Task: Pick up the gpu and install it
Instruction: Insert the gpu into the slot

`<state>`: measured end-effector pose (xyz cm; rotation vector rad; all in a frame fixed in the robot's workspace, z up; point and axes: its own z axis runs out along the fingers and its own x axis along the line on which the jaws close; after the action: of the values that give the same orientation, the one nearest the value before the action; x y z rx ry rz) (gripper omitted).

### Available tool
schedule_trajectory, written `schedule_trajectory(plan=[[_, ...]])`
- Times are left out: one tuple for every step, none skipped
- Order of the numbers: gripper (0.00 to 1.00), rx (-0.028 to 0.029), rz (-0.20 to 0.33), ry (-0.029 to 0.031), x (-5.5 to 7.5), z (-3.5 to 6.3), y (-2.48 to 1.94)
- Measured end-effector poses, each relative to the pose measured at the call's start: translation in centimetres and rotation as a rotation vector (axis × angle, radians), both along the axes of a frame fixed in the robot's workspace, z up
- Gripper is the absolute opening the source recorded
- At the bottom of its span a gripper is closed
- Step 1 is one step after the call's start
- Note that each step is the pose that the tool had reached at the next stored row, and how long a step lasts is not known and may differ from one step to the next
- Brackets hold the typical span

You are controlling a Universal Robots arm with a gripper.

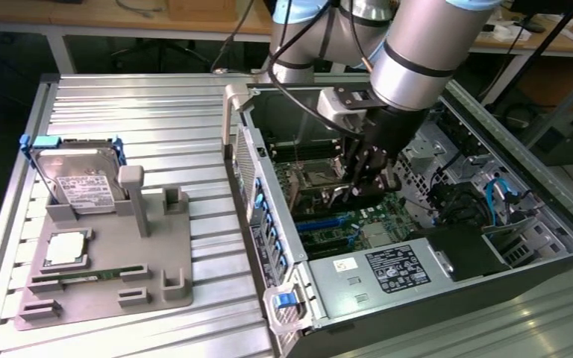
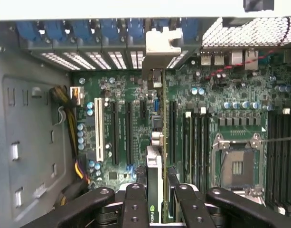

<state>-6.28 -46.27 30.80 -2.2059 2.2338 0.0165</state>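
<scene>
Wrist bent downward, I am reaching into the open computer case (image 1: 446, 246) with my gripper (image 2: 157, 199), whose fingers (image 2: 136, 204) are clamping the gpu (image 2: 155, 142) edge-on, upright over the motherboard (image 2: 121, 90) and its expansion slots.

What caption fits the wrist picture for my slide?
Black gripper holds the thin green graphics card edge-on above the green motherboard.

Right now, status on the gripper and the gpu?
Gripper shut on gpu, inside the open case. Card edge-on over motherboard slots, bracket at rear. Nothing seen blocking.
</scene>
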Motion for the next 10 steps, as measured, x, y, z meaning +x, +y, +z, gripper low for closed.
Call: schedule_trajectory(plan=[[0.27, 0.0, 0.0, -0.0018, -0.2, -0.15, 0.03], [0.27, -0.0001, 0.0, -0.0042, -0.2, -0.26, 0.07], [0.27, -0.0002, 0.0, -0.007, -0.3, -0.33, 0.11], [0.27, 0.0, 0.0, -0.009, -0.3, -0.44, 0.14], [0.27, 0.0, 0.0, -0.0098, -0.3, -0.58, 0.14], [0.27, 0.0001, 0.0, -0.0102, -0.3, -0.76, 0.14], [0.27, 0.0, 0.0, -0.0103, -0.3, -0.94, 0.14], [0.27, -0.0001, 0.0, -0.0103, -0.3, -1.11, 0.16], [0.27, -0.0001, 0.0, -0.0103, -0.3, -1.27, 0.18], [0.27, 0.0, -0.001, -0.0105, -0.3, -1.44, 0.18]])
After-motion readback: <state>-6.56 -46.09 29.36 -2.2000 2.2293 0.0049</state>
